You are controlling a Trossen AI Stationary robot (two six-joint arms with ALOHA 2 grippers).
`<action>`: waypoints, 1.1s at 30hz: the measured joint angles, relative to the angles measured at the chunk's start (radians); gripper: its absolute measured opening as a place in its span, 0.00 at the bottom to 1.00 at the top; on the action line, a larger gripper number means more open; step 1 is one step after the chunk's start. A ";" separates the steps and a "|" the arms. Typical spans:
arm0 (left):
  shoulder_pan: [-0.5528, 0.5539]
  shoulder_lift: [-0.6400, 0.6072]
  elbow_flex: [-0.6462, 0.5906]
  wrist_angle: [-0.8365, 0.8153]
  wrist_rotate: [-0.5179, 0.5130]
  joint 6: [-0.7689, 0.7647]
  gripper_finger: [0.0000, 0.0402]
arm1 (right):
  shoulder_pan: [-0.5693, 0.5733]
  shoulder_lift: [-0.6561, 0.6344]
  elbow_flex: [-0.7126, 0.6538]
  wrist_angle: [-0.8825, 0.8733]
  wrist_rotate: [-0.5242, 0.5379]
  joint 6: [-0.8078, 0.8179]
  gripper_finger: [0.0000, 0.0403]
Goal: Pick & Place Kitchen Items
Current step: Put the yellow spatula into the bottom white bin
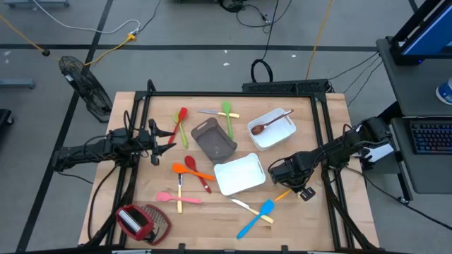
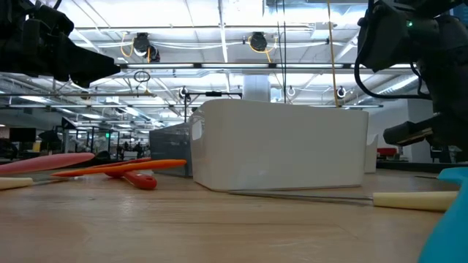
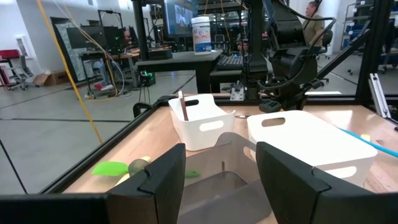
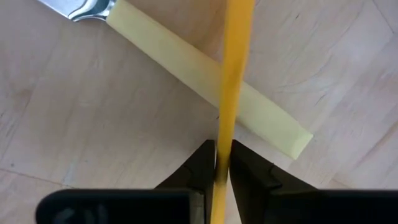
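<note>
**Right pincer pinched the thin yellow handle**

The right gripper [image 1: 292, 181] was down low at the near-right part of the table. Its two fingers were squeezed tight on a thin yellow handle [image 4: 233, 68]. The right wrist view showed this best: the handle ran straight out from between the fingers, like a long pencil pointing away. From above, the handle [image 1: 282, 195] slanted from the pincer toward the blue spatula [image 1: 256, 217]. I could not tell what was on its far end.

Under the yellow handle lay a pale-handled knife [image 4: 205, 87]. The two crossed like an X, with the yellow one on top. So I think a lift would have to go straight up, or the knife could get bumped.

The white tray [image 1: 239, 185] sat just beside the right pincer, on its inner side. That looked like the closest place to put the thing.

The left gripper [image 1: 164, 144] was far off on the other side, with its fingers spread apart and holding nothing. It pointed over the grey tray [image 1: 212, 141]. The right arm was much nearer to this job.
</note>
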 joint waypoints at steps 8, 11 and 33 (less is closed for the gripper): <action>0.000 0.000 0.000 0.000 0.000 0.000 0.50 | 0.001 0.000 0.000 0.031 0.025 0.001 0.12; 0.000 0.000 0.000 0.000 0.000 0.000 0.50 | 0.002 -0.001 0.000 0.042 0.034 -0.009 0.12; 0.000 0.000 0.000 0.000 0.000 0.000 0.50 | 0.000 0.000 0.000 0.052 0.016 -0.023 0.10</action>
